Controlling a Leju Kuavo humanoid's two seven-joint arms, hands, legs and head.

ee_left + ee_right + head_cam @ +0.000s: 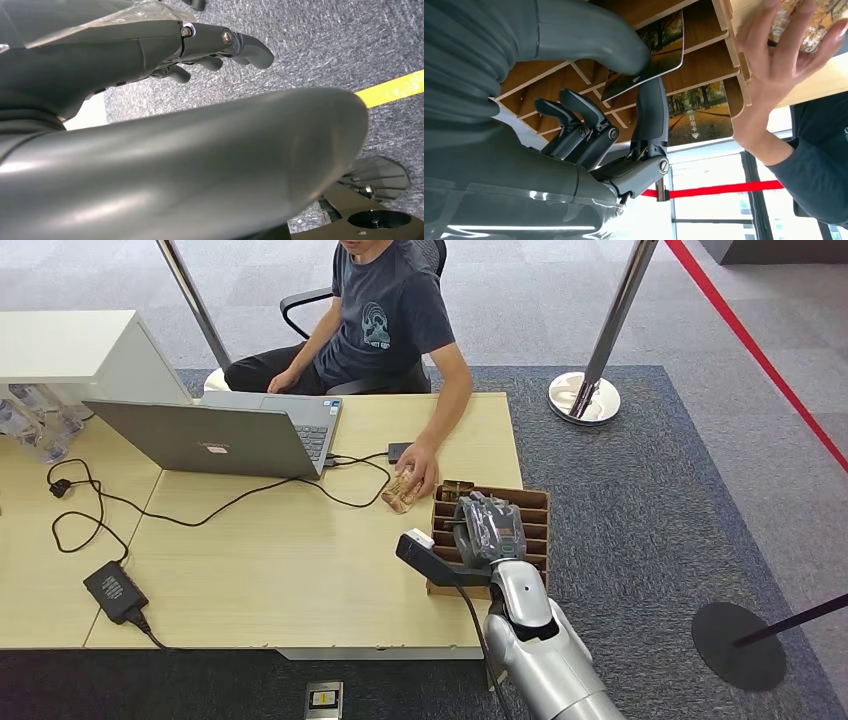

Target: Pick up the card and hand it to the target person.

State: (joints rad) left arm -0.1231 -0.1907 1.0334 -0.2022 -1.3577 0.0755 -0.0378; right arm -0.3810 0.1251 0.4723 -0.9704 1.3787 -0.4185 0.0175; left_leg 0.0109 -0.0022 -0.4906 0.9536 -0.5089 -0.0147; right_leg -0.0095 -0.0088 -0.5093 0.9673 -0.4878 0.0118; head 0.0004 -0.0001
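Observation:
My right hand (490, 530) hovers over a slotted wooden card box (537, 508) at the table's right end. In the right wrist view the thumb and a dark finger (651, 107) pinch a card (663, 52) printed with autumn trees, still partly within the box slots (704, 65). A second card (696, 120) stands in a neighbouring slot. The seated person's hand (421, 473) rests on a few cards (398, 492) just left of the box; that hand (774, 75) is spread beside the box. My left hand (220, 45) hangs over carpet, holding nothing, its fingers apart.
An open laptop (220, 435) stands at the back left of the table (280, 580), with cables and a black power adapter (115, 590) trailing toward the front edge. A small black device (398, 451) lies near the person's hand. A stanchion base (583, 398) stands behind the table.

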